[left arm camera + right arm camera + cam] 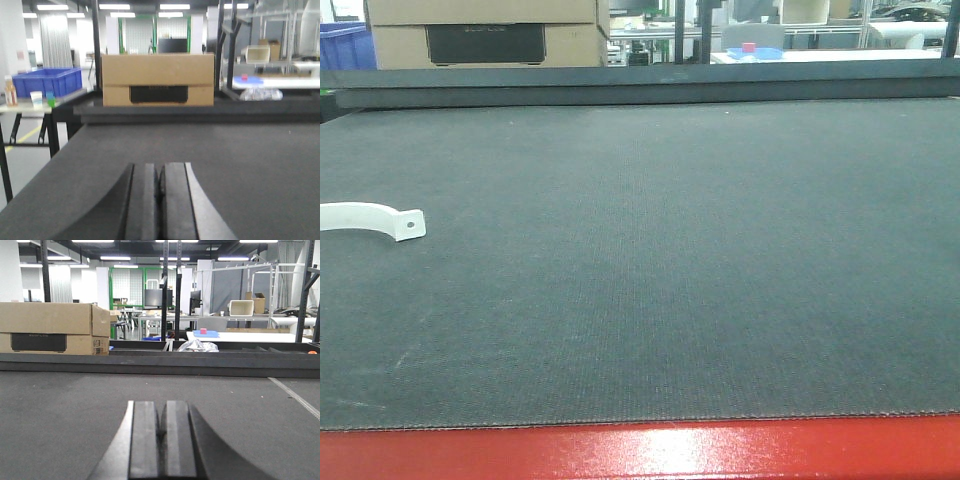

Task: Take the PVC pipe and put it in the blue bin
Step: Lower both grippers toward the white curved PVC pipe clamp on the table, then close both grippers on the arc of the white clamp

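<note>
Dark grey matting covered the worktop [670,280], with a red lip along its near edge. In the upper left corner of the front view stood the blue bin [342,47]. The left wrist view showed it on a separate table beyond the worktop's left side, so it was probably placed there as a drop-off point clear of the working area. Below it, at the left edge of the frame, lay the PVC pipe [365,217], a curved white piece with a holed tab at its right end. It rested loose on the mat and was partly cut off by the frame. It was well apart from the bin and from anything else, which left room to approach it from above. Right of the bin, a cardboard box [485,35] sat behind the worktop's far rail. Farther right, a small blue tray [752,52] lay on a distant table. The left fingers [145,200] were pressed together with nothing between them, low over bare mat, and the pipe was out of their camera's view. The right fingers [145,440] were closed and empty in the same way. This was probably a resting pose, and either pair would need to spread before reaching for the pipe. Since the pipe lay far left, the left arm looked the better placed.
</note>
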`<act>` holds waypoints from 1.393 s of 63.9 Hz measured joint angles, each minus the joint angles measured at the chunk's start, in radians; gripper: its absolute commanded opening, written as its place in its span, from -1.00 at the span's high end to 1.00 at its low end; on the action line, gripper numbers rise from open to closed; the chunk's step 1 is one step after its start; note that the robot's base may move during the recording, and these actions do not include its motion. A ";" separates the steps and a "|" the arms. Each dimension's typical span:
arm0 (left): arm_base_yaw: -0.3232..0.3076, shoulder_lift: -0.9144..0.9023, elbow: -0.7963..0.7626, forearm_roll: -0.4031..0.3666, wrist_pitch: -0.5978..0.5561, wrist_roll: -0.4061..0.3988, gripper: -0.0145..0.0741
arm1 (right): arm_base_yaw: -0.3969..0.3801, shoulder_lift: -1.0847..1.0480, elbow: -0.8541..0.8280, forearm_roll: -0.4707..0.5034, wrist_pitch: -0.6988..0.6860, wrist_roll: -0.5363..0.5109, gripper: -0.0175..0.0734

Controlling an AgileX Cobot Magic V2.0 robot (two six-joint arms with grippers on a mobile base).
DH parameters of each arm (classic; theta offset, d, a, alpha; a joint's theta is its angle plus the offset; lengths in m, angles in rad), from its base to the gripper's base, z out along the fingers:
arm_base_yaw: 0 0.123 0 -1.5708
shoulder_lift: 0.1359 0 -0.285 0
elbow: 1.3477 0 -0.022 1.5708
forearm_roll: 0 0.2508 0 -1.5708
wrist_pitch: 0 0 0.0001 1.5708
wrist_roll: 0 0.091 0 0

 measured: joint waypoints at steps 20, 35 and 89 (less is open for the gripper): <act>0.004 0.526 -0.392 0.000 0.363 0.000 0.92 | 0.000 0.478 -0.381 -0.002 0.460 0.000 0.98; 0.004 0.827 -0.564 0.000 0.458 0.000 0.92 | 0.000 0.828 -0.574 -0.004 0.683 -0.002 0.98; 0.004 0.983 -0.580 -0.078 0.568 0.000 0.92 | -0.094 1.388 -0.794 -0.021 0.970 0.012 0.08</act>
